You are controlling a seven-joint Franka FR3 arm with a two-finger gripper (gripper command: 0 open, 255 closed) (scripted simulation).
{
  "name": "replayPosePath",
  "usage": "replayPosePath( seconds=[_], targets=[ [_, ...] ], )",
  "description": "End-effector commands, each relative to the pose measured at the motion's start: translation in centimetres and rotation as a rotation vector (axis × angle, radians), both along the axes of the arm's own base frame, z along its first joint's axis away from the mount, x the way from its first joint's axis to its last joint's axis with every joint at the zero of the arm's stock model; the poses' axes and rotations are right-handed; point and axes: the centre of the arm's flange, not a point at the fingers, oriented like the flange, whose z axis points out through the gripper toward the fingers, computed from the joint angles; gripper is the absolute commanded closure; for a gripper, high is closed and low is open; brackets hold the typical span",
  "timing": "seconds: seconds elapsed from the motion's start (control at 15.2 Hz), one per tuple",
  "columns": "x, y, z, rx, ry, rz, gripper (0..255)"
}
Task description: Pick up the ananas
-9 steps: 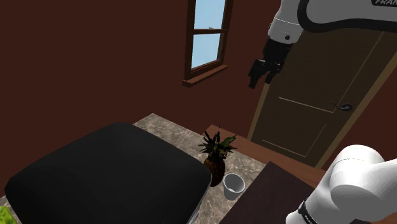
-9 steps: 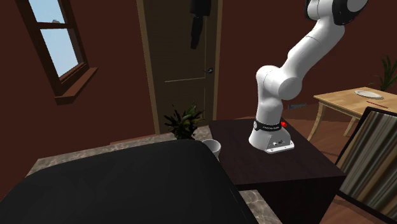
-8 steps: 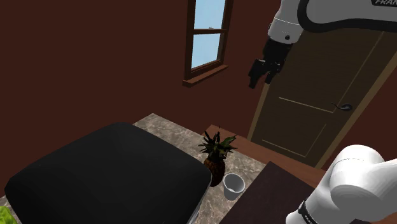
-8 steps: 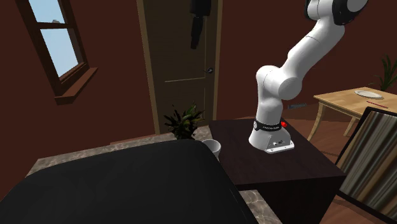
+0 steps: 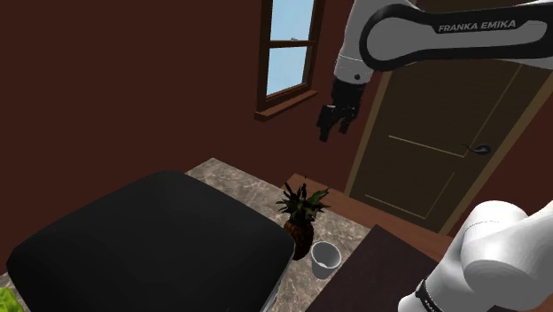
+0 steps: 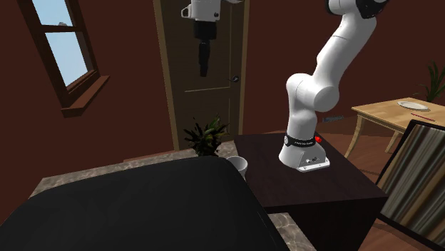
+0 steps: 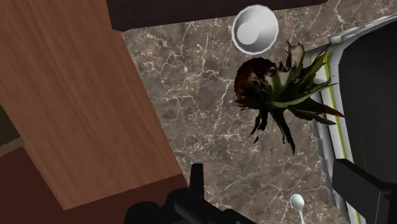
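Observation:
The ananas (image 5: 301, 218) stands upright on the marble counter (image 5: 229, 176), brown body with dark green leaves, beside the corner of a big black box (image 5: 151, 239). It also shows in the second exterior view as the ananas (image 6: 205, 137) and in the wrist view as the ananas (image 7: 270, 89), seen from above. My gripper (image 5: 326, 133) hangs high in the air in front of the door, well above the fruit and a little to the shoulder view's right of it. From the other side the gripper (image 6: 203, 70) points straight down. The black fingers (image 7: 196, 181) stand apart with nothing between them.
A white cup (image 5: 325, 256) sits right next to the ananas, between it and the dark stand (image 6: 314, 187). The black box (image 6: 128, 207) covers most of the counter. Behind are a door (image 5: 443, 133), a window (image 5: 288, 53) and a wooden table (image 6: 399, 110).
The arm has swung toward the shoulder view's left and dropped a little, bringing the gripper closer to the spot above the ananas. The ananas and cup have not moved.

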Motion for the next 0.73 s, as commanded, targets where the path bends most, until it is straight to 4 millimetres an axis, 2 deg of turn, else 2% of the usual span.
replayPosePath(
  seconds=[0.0,0.66],
  targets=[
    [2.0,0.8,-2.1,0.011,0.029,0.029,0],
    [9.8,5.9,-12.6,0.065,0.174,0.175,0]
  ],
)
